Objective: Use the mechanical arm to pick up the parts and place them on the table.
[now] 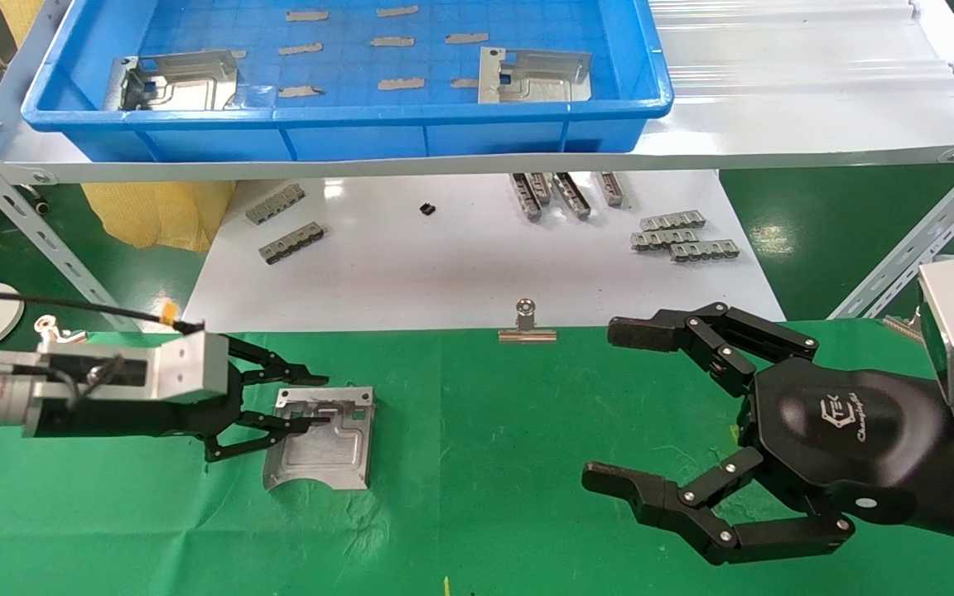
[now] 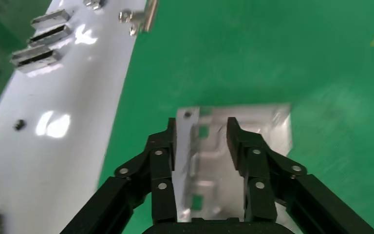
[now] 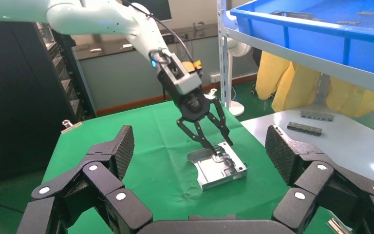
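One silver part (image 1: 324, 447) lies flat on the green table (image 1: 485, 497), left of centre. My left gripper (image 1: 311, 401) reaches in from the left, open, its black fingers straddling the part's far bent edge: one fingertip outside that edge, the other over the plate. The left wrist view shows the part (image 2: 209, 161) between the spread fingers (image 2: 163, 161) of that gripper (image 2: 202, 127). My right gripper (image 1: 618, 406) hovers open and empty over the right side of the table. Its wrist view shows its own gripper (image 3: 199, 146), the part (image 3: 219, 168) and the table (image 3: 141, 185). Two more parts (image 1: 183, 81) (image 1: 535, 76) rest in the blue bin (image 1: 344, 116).
The blue bin stands on a white metal shelf (image 1: 775, 132) above and behind the table. A glossy white board (image 1: 477, 265) beyond the table edge carries grey comb-like strips (image 1: 684, 236). A binder clip (image 1: 527, 323) sits on the table's far edge. A slanted shelf strut (image 1: 916, 248) stands at right.
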### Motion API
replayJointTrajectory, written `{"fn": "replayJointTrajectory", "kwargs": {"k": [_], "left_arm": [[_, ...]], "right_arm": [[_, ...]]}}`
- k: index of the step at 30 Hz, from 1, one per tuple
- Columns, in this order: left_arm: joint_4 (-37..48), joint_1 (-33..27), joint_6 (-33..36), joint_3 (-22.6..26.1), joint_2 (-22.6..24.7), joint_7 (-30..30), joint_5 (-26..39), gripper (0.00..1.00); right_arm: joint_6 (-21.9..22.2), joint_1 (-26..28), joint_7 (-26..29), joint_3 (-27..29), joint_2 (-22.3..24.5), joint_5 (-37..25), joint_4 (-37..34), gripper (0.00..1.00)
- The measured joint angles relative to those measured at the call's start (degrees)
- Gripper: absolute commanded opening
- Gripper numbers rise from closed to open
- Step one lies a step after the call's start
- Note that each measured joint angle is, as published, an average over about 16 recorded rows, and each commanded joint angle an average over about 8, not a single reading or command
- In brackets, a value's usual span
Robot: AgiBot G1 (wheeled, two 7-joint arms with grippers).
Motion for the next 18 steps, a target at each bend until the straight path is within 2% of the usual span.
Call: {"fn": "replayJointTrajectory", "kwargs": {"k": [7,18], "left_arm": [[2.6,-1.0,2.1,-0.6,-0.1,-5.8,-0.9,1.00],[0.1,0.4,2.1,-1.8,-1.0,-8.6,-2.6,1.00]], "right_arm": [[0.0,0.0,0.0,0.0,0.0,0.0,0.0,1.00],[0.0,0.0,0.0,0.0,0.0,0.0,0.0,1.00]]}}
